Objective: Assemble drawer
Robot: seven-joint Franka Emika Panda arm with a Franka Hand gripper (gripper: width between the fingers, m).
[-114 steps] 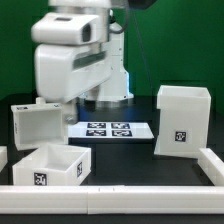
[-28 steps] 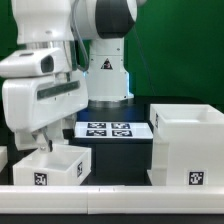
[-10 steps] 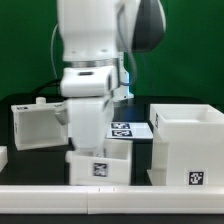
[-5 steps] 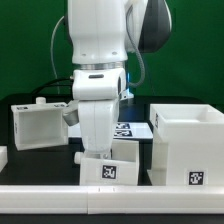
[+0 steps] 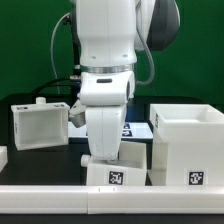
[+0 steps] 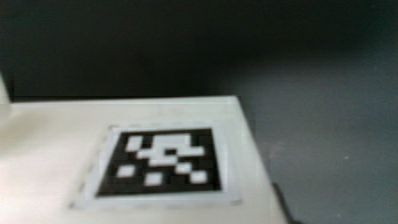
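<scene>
The gripper (image 5: pixel 100 157) is down right on top of the small tray (image 5: pixel 118 172), near the front rail (image 5: pixel 50 190) in the middle. It's just beside the big casing (image 5: pixel 185 148) on the exterior view's right. Can't tell how the jaws stand, since the hand blocks them. The other knobbed tray (image 5: pixel 40 125) sits well apart on the exterior view's left. The wrist view only shows a blurry tag (image 6: pixel 164 160) on a white face.
</scene>
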